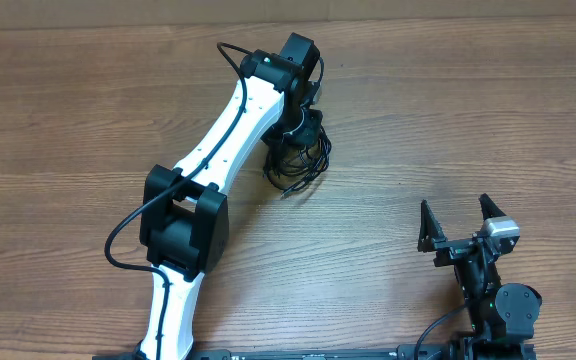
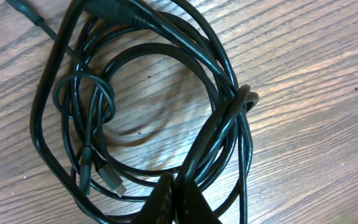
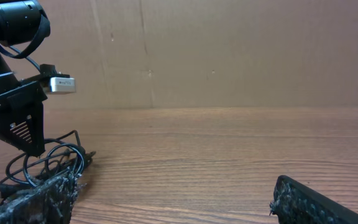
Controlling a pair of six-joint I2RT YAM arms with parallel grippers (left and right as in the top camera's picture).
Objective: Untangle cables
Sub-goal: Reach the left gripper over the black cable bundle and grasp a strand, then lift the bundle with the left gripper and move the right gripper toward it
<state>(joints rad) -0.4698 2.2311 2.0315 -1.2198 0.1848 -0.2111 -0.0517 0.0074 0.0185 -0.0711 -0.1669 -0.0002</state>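
- The cables (image 2: 219, 132) lie as one coiled heap on the bench (image 1: 418, 120), loops laid over and through each other.
- The left claw (image 2: 171, 190) sits right over the heap. Its fingers meet in a wedge with a few strands running in between them, so it looks clamped on those strands.
- The right claw (image 1: 458, 225) is well apart from the heap, fingers spread, holding nothing.
- Risk: nothing pins the heap. A pull by the left claw would likely drag the whole coil along rather than draw one cable free.
- Risk: a small loop (image 2: 82, 99) wraps other strands inside the heap. Tension on the wrong strand could cinch it into a tighter knot.
- Risk: a silver-tipped plug (image 2: 114, 180) lies under the inner coils, and it could catch on a loop as strands slide.
- Risk: several strands share the grip, so a thin one may slip out, or two cables may rise together and stay crossed.
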